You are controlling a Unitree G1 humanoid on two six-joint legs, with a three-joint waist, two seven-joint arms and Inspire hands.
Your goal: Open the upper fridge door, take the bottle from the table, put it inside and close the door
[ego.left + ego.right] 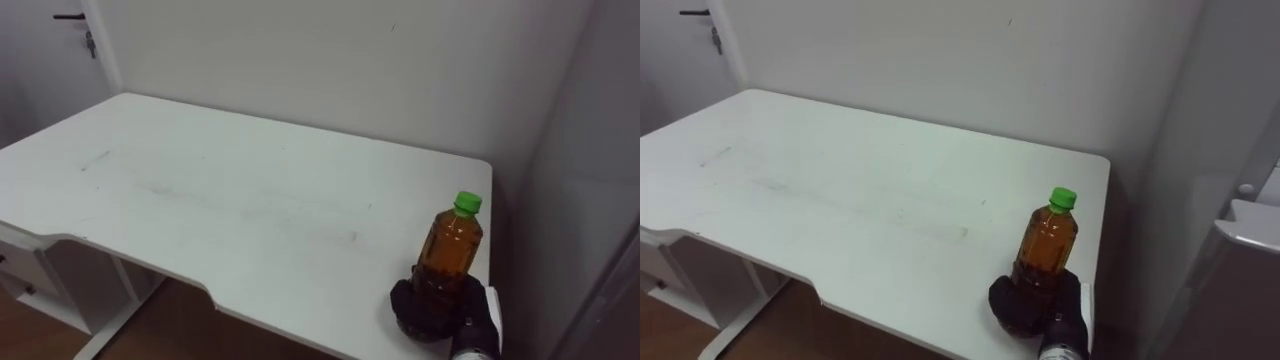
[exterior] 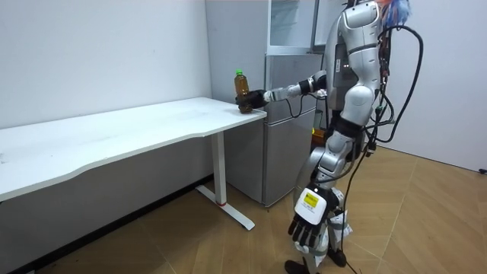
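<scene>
- The white table (image 1: 200,200) was the largest thing in front of you. Its top was faintly scuffed and its long back edge ran along the wall.
- The grey fridge (image 2: 285,129) stood just past the table's right end, close to that same wall.
- Your robot stood upright on the wooden floor off the table's right end. Its right arm was stretched out level over the table's corner.
- Your right hand (image 1: 425,308) sat at the table's near right corner, fingers clenched round the lower part of the bottle (image 1: 450,245).
- Your left hand (image 2: 307,226) hung well below the table's top and away from its edge, down beside the leg. Its fingers were loose and held nothing.
- The bottle stood upright in that right-hand grasp at the table's near right corner, filled with amber liquid. You could not tell from these views whether its base touched the table top or was just clear of it.
- The green cap (image 1: 467,203) was on the bottle's neck, the highest point above the table.
</scene>
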